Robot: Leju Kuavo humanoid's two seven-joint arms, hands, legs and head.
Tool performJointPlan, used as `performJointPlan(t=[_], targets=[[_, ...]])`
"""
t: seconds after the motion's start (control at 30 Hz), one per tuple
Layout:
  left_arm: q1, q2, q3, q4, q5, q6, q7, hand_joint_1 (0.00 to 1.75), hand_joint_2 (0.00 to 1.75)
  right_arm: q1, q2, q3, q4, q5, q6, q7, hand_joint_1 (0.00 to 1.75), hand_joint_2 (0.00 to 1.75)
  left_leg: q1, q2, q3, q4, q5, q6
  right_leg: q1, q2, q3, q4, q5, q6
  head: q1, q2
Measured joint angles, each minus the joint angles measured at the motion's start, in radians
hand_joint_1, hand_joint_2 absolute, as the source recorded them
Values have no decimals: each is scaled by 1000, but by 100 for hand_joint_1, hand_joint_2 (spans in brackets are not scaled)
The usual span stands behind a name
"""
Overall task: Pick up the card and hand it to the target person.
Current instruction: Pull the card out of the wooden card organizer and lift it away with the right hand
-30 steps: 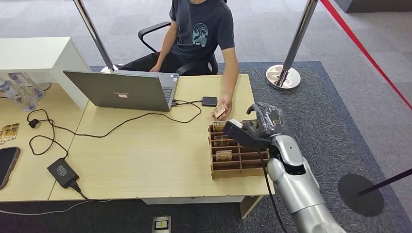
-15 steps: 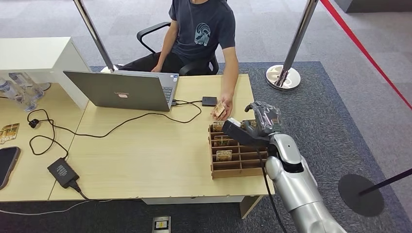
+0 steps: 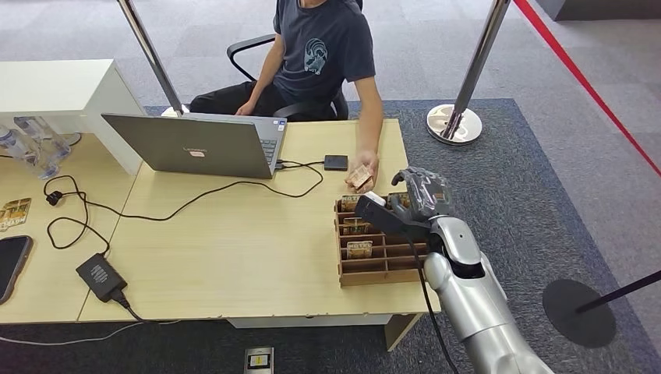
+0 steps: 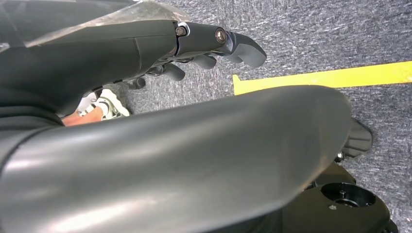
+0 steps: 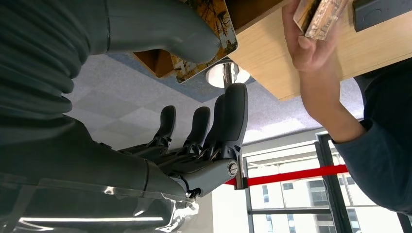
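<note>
Since 1 second ago the card (image 3: 360, 178) has shifted a bit right in the person's hand (image 3: 365, 173) over the desk (image 3: 234, 249), but handover isn't done yet. Right hand (image 3: 413, 204) hovers over the wooden organizer (image 3: 379, 261), fingers apart, holding nothing (thumb near a slotted card). Left hand (image 4: 214, 43): over the floor, holding nothing.

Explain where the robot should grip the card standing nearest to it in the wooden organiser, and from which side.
Pinch the card by its top edge, probably coming straight down from above. It stands upright in the wooden organiser, whose dividers wall in its lower part and ends. That leaves only the top strip free for a thumb and finger on its two faces.
</note>
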Motion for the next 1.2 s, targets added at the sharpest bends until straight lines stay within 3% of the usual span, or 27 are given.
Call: performJointPlan(t=[0.37, 1.2], targets=[[0, 0, 0, 0, -3, 0, 0, 0, 0, 7, -2, -11, 0, 3, 1, 10, 82, 175, 0, 0, 0, 0, 0, 0, 0, 0, 0, 0, 0, 0, 0, 0], [1, 0, 0, 0, -6, 0, 0, 0, 0, 2, -6, -44, 70, -4, -16, 11, 98, 175, 0, 0, 0, 0, 1, 0, 0, 0, 0, 0, 0, 0, 0, 0]])
